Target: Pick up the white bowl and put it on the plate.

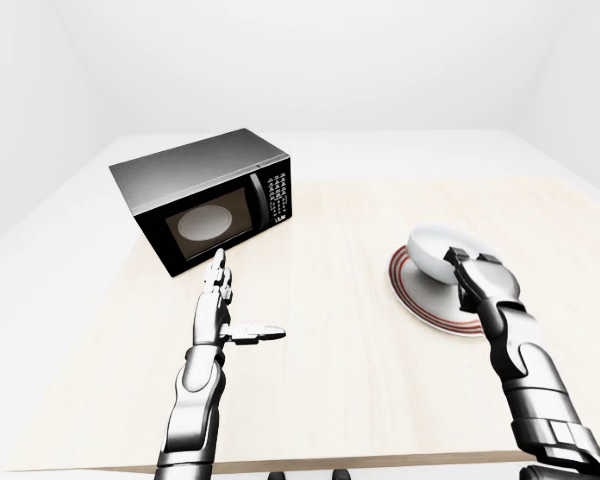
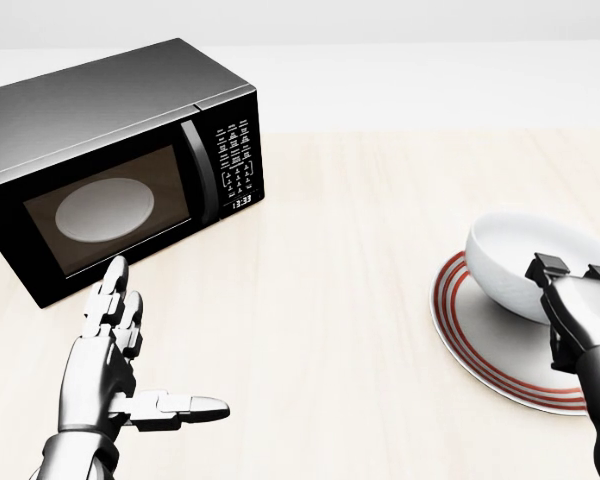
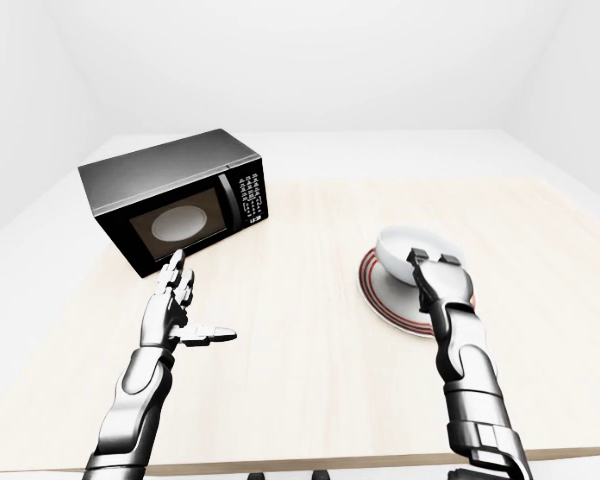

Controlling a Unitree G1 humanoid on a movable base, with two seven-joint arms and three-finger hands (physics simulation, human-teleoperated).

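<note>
The white bowl (image 2: 520, 258) rests tilted over the back part of the red-rimmed white plate (image 2: 480, 345), at the right of the head view. My right hand (image 2: 572, 285) comes up from the bottom right; its dark fingers (image 2: 546, 268) hook over the bowl's near rim and hold it. Whether the bowl's underside touches the plate is hard to tell. My left hand (image 2: 165, 340) hovers open at the lower left, fingers spread and thumb pointing right, holding nothing.
A black microwave (image 2: 110, 150) stands at the upper left with its door shut, just above my left hand. The light wooden table (image 1: 330, 330) stretches between the two hands; its near edge shows at the bottom of the left-eye view.
</note>
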